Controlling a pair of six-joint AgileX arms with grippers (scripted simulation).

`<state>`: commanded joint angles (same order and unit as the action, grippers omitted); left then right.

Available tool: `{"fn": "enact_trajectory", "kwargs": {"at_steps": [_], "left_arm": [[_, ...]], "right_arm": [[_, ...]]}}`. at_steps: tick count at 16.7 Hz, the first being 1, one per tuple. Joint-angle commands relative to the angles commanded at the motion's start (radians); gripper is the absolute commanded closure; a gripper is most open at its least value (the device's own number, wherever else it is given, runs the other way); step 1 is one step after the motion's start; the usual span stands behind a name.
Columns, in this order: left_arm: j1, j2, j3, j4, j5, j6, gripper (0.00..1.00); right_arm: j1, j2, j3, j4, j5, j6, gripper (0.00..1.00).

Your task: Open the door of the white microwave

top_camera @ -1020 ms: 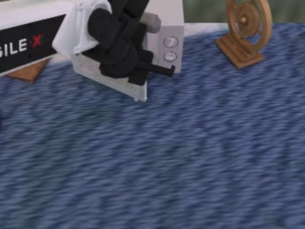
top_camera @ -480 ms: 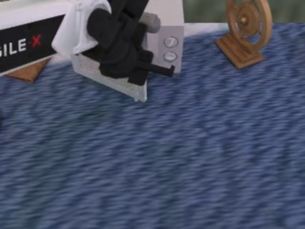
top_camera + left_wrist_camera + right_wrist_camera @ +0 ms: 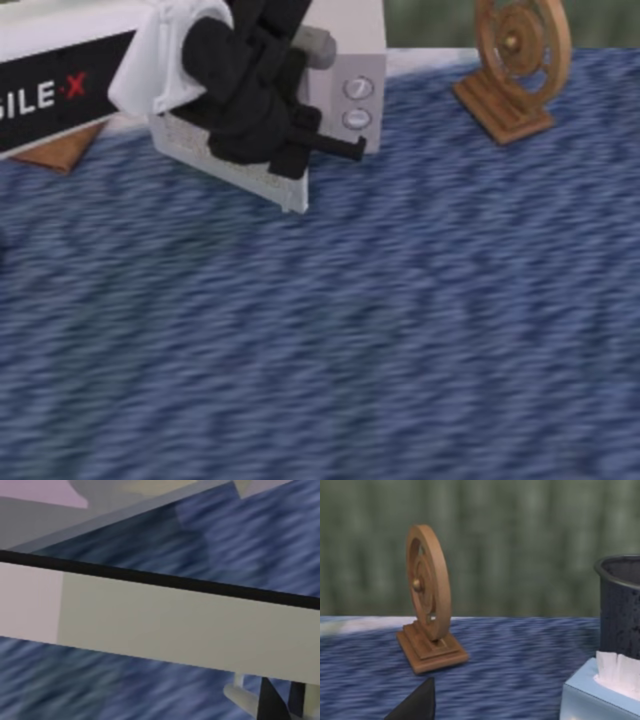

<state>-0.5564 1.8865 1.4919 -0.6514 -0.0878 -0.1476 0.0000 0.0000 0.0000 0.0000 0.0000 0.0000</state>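
The white microwave [image 3: 350,40] stands at the table's back, left of centre, with its two silver knobs [image 3: 358,103] on a narrow strip. Its door [image 3: 225,168], white with a speckled mesh window, stands swung out at an angle from the front. My left gripper [image 3: 335,148] reaches over the door's free edge. In the left wrist view the door's pale edge [image 3: 175,625] crosses the picture, and black fingers [image 3: 270,705] are closed at the pale handle [image 3: 240,697]. Of my right gripper only one dark finger tip [image 3: 420,705] shows; it is outside the top view.
A wooden wheel ornament [image 3: 512,60] on a stepped base stands at the back right, also facing the right wrist camera [image 3: 427,600]. A dark mesh basket [image 3: 622,605] and a pale blue tissue box [image 3: 600,690] are near it. A brown wooden corner [image 3: 60,150] lies under my left arm.
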Motion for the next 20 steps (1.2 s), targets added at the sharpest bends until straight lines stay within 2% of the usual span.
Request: {"fn": "enact_trajectory", "kwargs": {"at_steps": [5, 11, 20], "left_arm": [[-0.002, -0.008, -0.011, 0.005, 0.013, 0.009, 1.00], [0.035, -0.073, -0.098, 0.027, 0.073, 0.125, 1.00], [0.036, -0.076, -0.099, 0.029, 0.074, 0.128, 1.00]], "right_arm": [[0.000, 0.000, 0.000, 0.000, 0.000, 0.000, 0.00], [0.000, 0.000, 0.000, 0.000, 0.000, 0.000, 0.00], [0.000, 0.000, 0.000, 0.000, 0.000, 0.000, 0.00]]}}
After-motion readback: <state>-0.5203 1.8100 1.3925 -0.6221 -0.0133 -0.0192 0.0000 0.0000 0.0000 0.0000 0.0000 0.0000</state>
